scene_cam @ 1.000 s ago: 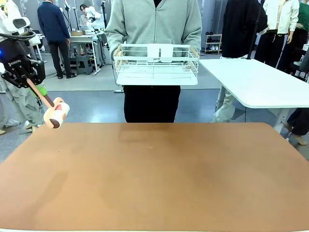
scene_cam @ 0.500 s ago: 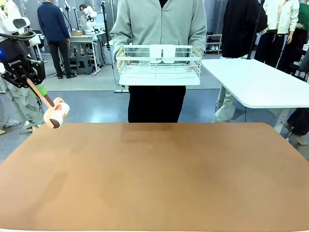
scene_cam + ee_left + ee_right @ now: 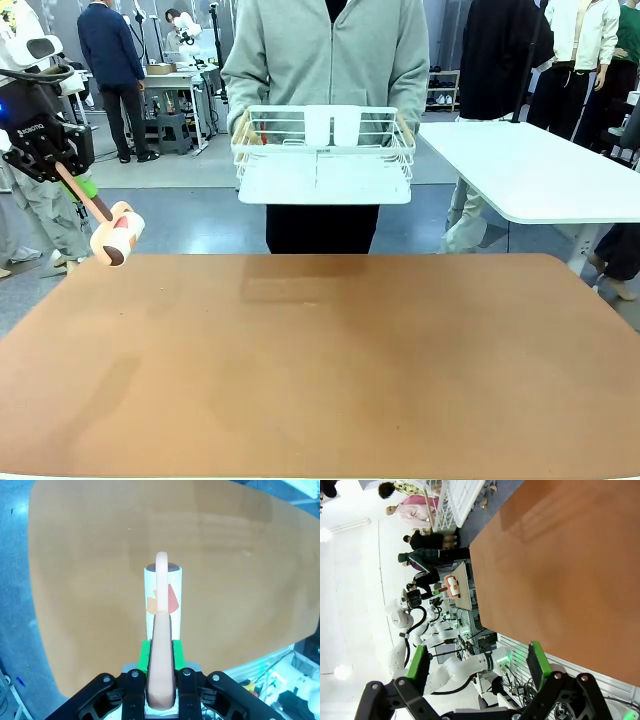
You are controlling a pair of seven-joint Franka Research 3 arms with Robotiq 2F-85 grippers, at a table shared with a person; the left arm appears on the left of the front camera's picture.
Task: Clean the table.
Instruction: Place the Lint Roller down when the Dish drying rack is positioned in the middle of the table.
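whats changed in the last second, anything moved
The person has lowered the white wire basket a little and tipped it toward the robot, above the far edge of the table. The left gripper stays shut on the lint roller, unmoved in the air.

Bright, even overhead light; front view sharp. Faint shadow of basket (image 3: pixel 322 150) falls on bench (image 3: pixel 400 380). Right wrist view blown out white beyond bench; left wrist view bows at edges.
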